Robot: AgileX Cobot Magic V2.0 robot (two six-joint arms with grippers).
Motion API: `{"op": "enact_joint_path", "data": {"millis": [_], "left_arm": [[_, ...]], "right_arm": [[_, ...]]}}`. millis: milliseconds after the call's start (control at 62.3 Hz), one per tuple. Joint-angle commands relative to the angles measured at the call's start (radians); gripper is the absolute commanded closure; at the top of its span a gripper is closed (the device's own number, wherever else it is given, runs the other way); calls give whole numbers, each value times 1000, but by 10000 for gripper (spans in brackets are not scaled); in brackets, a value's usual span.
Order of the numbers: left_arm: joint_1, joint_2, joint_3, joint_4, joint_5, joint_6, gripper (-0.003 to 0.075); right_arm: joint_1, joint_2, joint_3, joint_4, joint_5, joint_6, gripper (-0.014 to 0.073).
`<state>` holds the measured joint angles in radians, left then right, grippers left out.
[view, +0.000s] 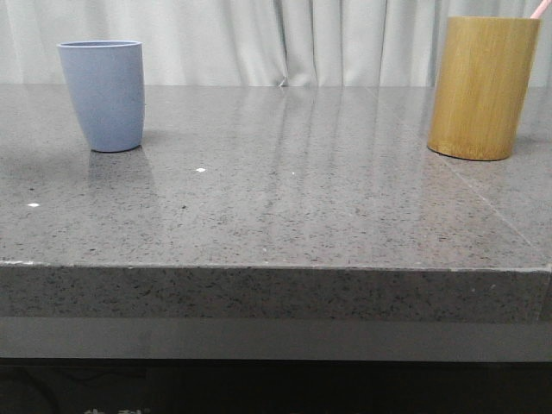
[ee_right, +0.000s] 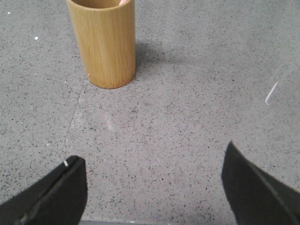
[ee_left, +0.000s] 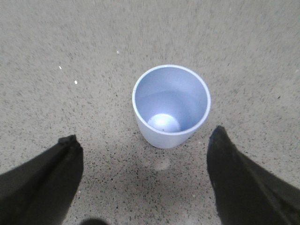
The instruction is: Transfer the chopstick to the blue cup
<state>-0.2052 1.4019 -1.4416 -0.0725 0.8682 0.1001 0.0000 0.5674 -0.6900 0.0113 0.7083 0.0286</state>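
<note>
The blue cup point(view: 102, 93) stands at the far left of the table, upright and empty; it also shows in the left wrist view point(ee_left: 171, 105). A pink chopstick end point(view: 539, 9) sticks out of the yellow-brown bamboo cylinder point(view: 481, 86) at the far right; a pink tip point(ee_right: 123, 2) shows at its rim in the right wrist view, where the cylinder point(ee_right: 103, 42) stands upright. My left gripper point(ee_left: 143, 140) is open and empty, above the table just short of the blue cup. My right gripper point(ee_right: 152, 157) is open and empty, a good way short of the cylinder. Neither gripper shows in the front view.
The grey speckled stone table point(view: 285, 198) has its front edge point(view: 276, 267) near the camera. A pale curtain point(view: 285, 39) hangs behind it. A thin seam point(ee_right: 75, 112) runs across the table surface beside the cylinder.
</note>
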Motion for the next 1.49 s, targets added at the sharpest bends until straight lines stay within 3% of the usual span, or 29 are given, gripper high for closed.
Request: {"op": "enact_joint_path", "data": {"millis": [0,449,835,1300,1477], "left_arm": [[-7,59,-126,-7,27,3,176],[-7,377,-383,37,153,3,188],[-7,420,-390,9,109,3,397],[-31,420,-390,-36,111,3,734],[-100,427,-437,-36,113,4,739]], "right_arm": [[-1,8,-36,-6,-73,-5,-6],[-1,8,-36,-6,-73,-5,-6],[-1,8,-36,-6,-73,-5,-6],[-1,8,-36,-6,-77,-5,-6],[-1,8,-36,-6,-77,-5,-6]]}}
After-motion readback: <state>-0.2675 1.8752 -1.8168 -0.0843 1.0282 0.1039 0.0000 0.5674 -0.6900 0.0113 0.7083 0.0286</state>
